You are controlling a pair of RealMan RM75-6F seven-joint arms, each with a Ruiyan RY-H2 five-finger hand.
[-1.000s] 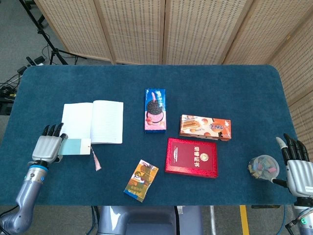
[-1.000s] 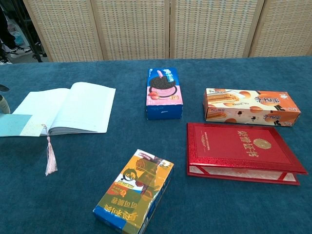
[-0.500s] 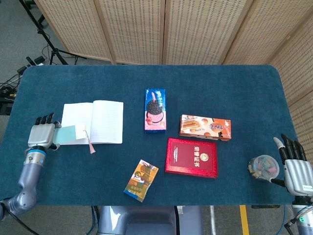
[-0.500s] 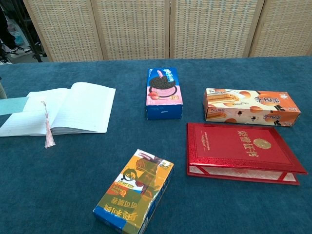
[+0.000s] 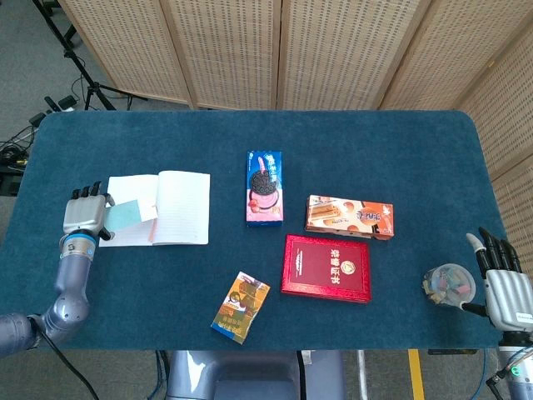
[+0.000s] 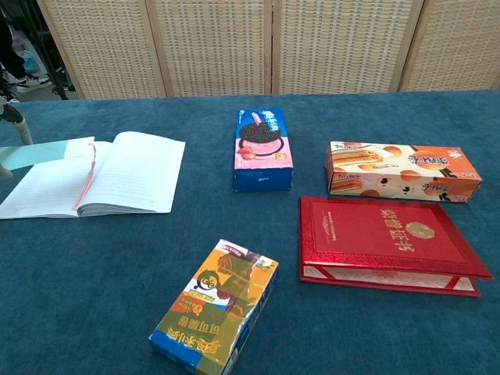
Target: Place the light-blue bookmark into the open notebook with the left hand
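Note:
The open notebook [image 5: 171,208] lies at the table's left, also seen in the chest view [image 6: 125,176]. My left hand [image 5: 86,217] is at the notebook's left edge and holds the light-blue bookmark [image 5: 127,214] over the left page. In the chest view the bookmark [image 6: 39,154] lies across that page, and its pink tassel [image 6: 86,178] hangs down along the centre fold. Only a finger and the thumb tip of the left hand [image 6: 19,126] show there. My right hand [image 5: 502,283] is at the table's right front corner, fingers spread, holding nothing.
A blue cookie box [image 5: 266,187] and an orange biscuit box [image 5: 349,217] lie mid-table. A red book [image 5: 326,267] and a colourful snack box [image 5: 240,306] lie nearer the front. A clear cup [image 5: 448,283] with small items stands beside the right hand.
The left hand has carried the bookmark up and to the right, from the table in front of the notebook onto its left page. The tassel now lies on the notebook. The right hand is still.

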